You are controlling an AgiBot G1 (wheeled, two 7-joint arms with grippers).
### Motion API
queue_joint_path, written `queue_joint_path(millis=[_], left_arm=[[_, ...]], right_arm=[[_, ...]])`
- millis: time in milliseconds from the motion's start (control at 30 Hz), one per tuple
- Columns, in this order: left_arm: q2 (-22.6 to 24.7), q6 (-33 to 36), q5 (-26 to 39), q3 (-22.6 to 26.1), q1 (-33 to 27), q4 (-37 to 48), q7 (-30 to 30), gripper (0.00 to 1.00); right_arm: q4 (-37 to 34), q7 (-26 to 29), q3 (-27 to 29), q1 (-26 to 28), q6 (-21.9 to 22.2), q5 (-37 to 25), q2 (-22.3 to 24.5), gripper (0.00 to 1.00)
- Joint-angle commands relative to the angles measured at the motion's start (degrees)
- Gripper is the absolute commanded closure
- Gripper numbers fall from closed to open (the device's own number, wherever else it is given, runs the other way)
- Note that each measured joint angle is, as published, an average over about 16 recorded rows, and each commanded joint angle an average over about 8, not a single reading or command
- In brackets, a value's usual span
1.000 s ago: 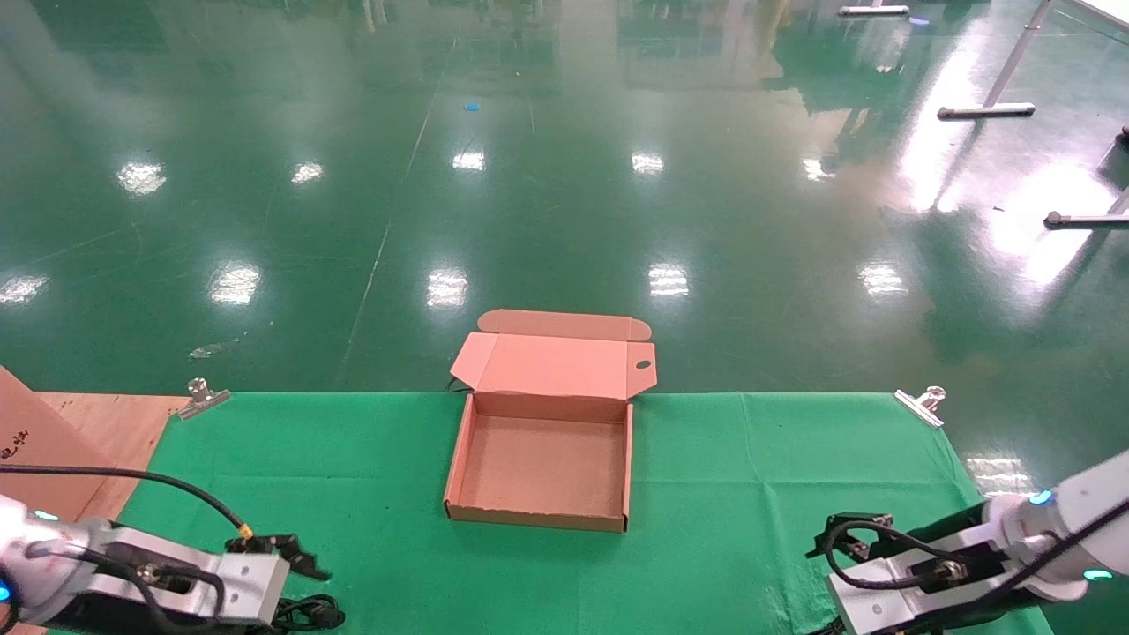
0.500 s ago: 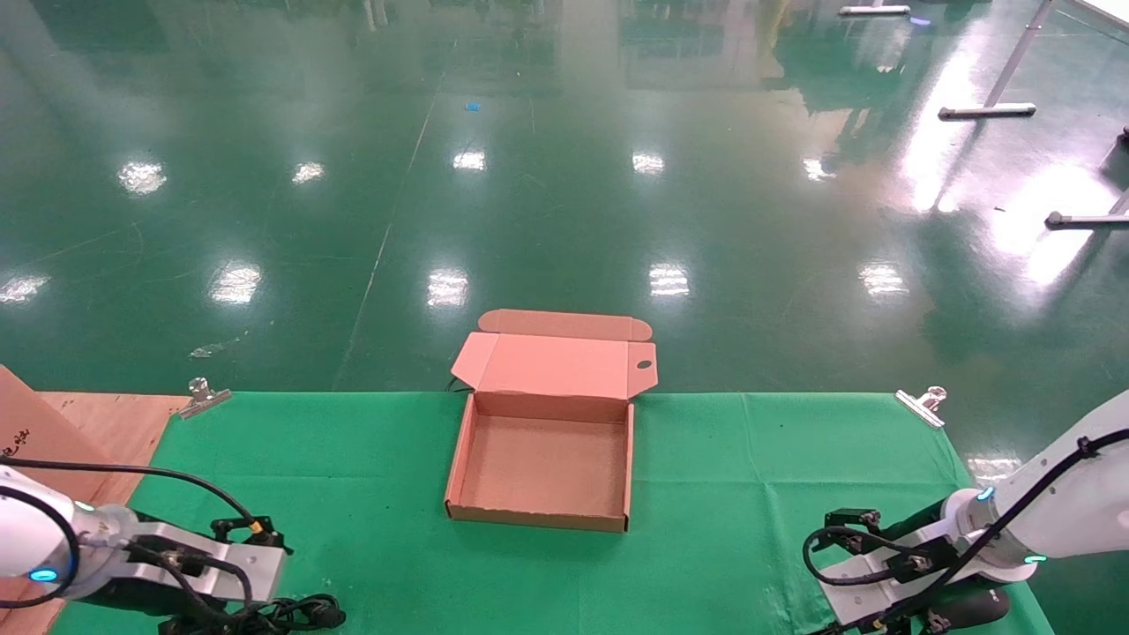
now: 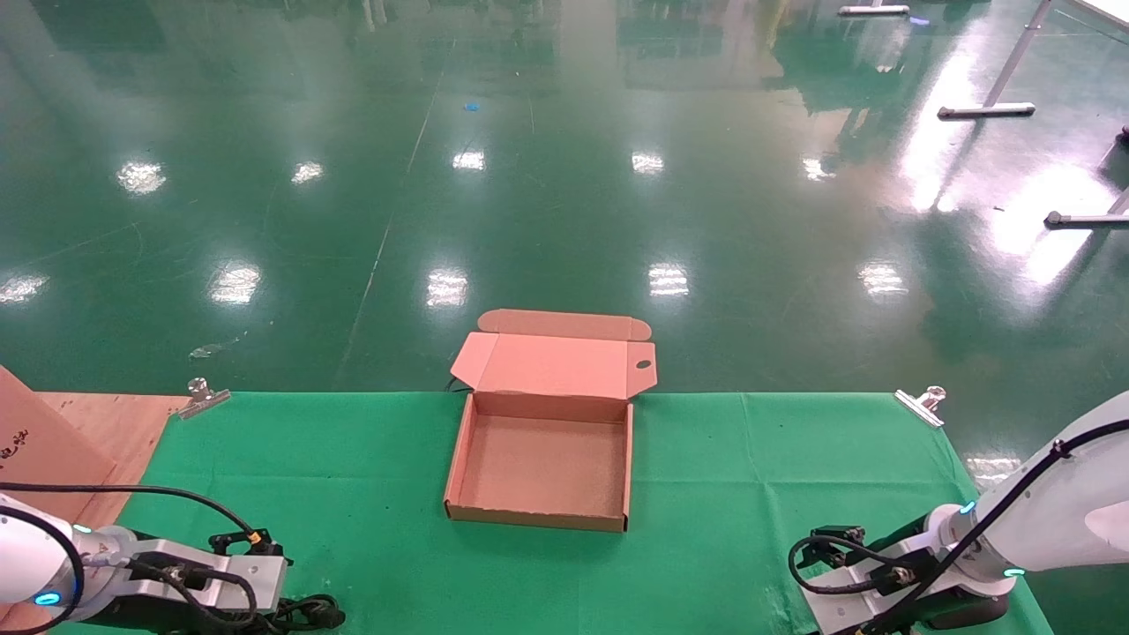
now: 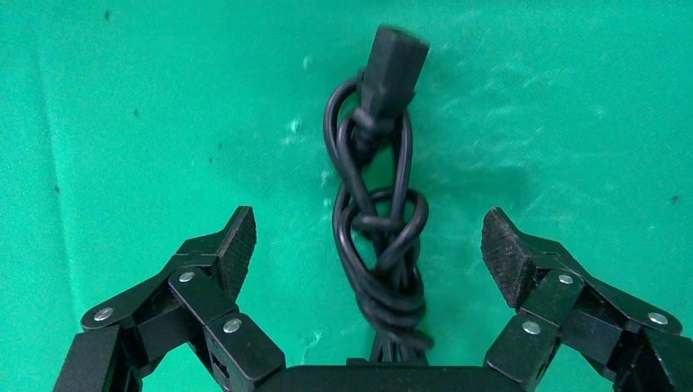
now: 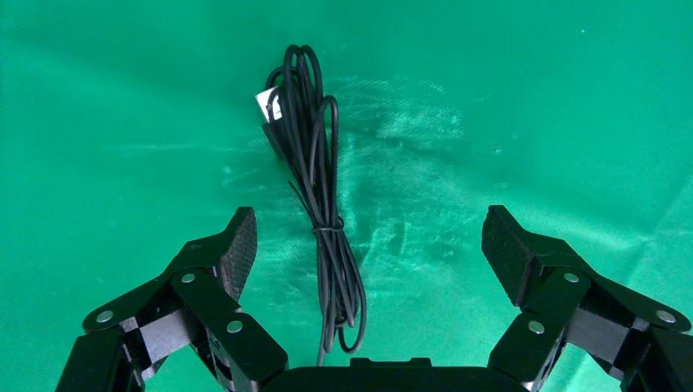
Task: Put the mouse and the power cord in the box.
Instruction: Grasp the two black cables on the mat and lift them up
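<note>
The box [image 3: 542,463] lies open and empty in the middle of the green cloth, its lid [image 3: 551,363] folded back. The power cord [image 4: 380,237] is a knotted black bundle with a chunky plug [image 4: 395,57]. My left gripper [image 4: 369,243] is open astride the cord, its pads well apart from it. In the head view the cord [image 3: 309,610] shows beside the left wrist [image 3: 212,578]. My right gripper [image 5: 372,241] is open over the mouse's thin tied cord [image 5: 323,204] with its USB plug [image 5: 270,106]. The mouse body is hidden.
A brown board with black print [image 3: 35,450] leans at the left over a wooden top [image 3: 115,423]. Metal clips [image 3: 201,395] [image 3: 922,404] pin the cloth [image 3: 750,476] at its far corners. Beyond the far edge is green floor.
Both arms have sunk lower toward the cloth at the near edge. The left gripper's fingers have dropped partly out of sight in the head view. The box has not moved.
</note>
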Motion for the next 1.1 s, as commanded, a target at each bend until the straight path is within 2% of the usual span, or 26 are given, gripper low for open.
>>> queue_joint_path(millis=[33, 67, 100, 133, 600, 1100], left_arm=[[-0.1, -0.5, -0.3, -0.2, 0.1, 0.7, 0.3, 0.69], [0.0, -0.6, -0.3, -0.2, 0.1, 0.8, 0.4, 0.81], [0.0, -0.8, -0.4, -0.3, 0.2, 1.0, 0.6, 0.94], [0.0, -0.9, -0.4, -0.3, 0.2, 1.1, 0.7, 1.00], [0.4, -4.2, -0.5, -0.4, 0.8, 2.1, 1.8, 1.00], [0.8, -6.0, -0.6, -0.4, 0.9, 2.6, 1.8, 1.00]], right_arm=[[-1.4, -0.8, 0.1, 0.3, 0.2, 0.2, -0.3, 0.80], [-1.8, -1.1, 0.1, 0.4, 0.3, 0.1, -0.5, 0.92], [-2.3, -1.4, 0.0, 0.4, 0.4, 0.0, -0.6, 0.98], [-2.7, -1.7, 0.0, 0.4, 0.6, 0.0, -0.8, 1.00], [-6.4, -4.2, 0.0, 0.5, 2.4, 0.1, -2.0, 1.00], [-8.0, -5.0, 0.3, 0.7, 2.5, 0.4, -2.6, 1.00]])
